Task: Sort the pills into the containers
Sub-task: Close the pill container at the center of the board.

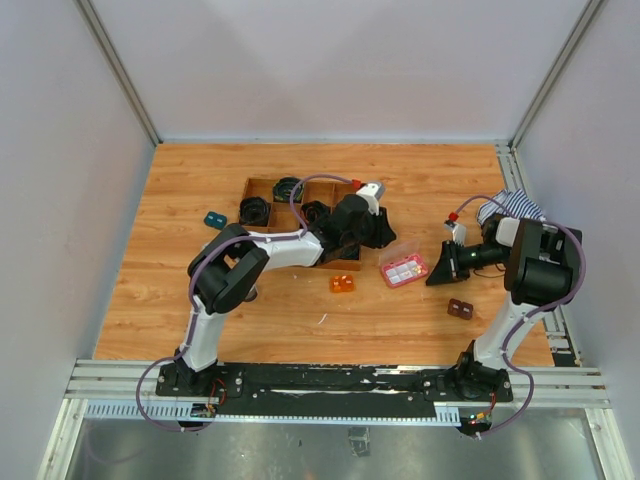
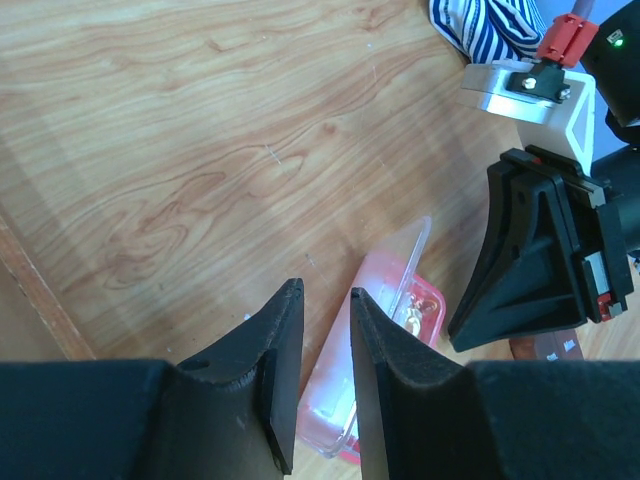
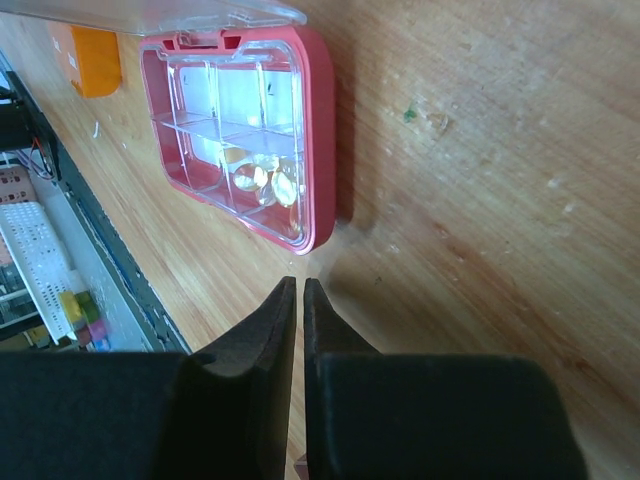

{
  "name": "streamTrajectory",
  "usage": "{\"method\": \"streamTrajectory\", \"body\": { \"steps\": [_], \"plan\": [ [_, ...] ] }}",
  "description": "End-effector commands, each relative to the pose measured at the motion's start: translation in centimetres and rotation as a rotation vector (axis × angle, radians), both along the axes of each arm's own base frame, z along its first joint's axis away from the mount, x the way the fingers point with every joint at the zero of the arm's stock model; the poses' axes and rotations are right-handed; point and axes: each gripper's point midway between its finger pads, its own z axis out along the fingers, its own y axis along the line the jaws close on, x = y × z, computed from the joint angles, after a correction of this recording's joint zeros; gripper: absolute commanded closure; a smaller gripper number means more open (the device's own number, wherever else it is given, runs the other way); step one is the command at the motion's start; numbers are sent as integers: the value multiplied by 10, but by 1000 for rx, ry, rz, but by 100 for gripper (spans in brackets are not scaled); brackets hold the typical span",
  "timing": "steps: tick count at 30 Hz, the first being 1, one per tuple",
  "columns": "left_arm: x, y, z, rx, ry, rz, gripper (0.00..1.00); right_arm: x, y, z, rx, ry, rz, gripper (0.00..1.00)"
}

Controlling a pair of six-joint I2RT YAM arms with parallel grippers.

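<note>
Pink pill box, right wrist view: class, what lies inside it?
Inside the pink pill box, clear dividers and a few amber capsules show in compartments at one corner. Glare on the other compartments hides whether they hold anything.

My left arm [image 1: 290, 245] lies over the wooden tray [image 1: 265, 181], so I cannot see much of the tray's near side. From my left wrist, most of the pink box [image 2: 432, 292] is behind my left pincer [image 2: 325, 290]. I cannot tell if its clear lid [image 2: 410, 250] sits in the grip or just under it. The striped cloth [image 2: 485, 25] by the surface's right edge is cut off at the top. From my right wrist, the lid runs off the top. The little yellow pills [image 3: 265, 180] run together, so I cannot count them. The small brown thing [image 1: 460, 308] near the surface's near right corner and the small teal thing [image 1: 214, 219] beside the tray are too tiny to name.
</note>
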Motion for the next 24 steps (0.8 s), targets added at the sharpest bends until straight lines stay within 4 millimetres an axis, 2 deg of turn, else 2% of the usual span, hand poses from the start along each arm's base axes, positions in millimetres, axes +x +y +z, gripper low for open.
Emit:
{"method": "streamTrajectory", "body": {
  "steps": [1, 24],
  "plan": [
    [-8, -11, 0, -15, 17, -39, 70, 2, 9, 5, 37, 24, 6, 93],
    [-38, -26, 13, -46, 24, -146, 71, 2, 13, 2, 45, 50, 11, 92]
  ]
}}
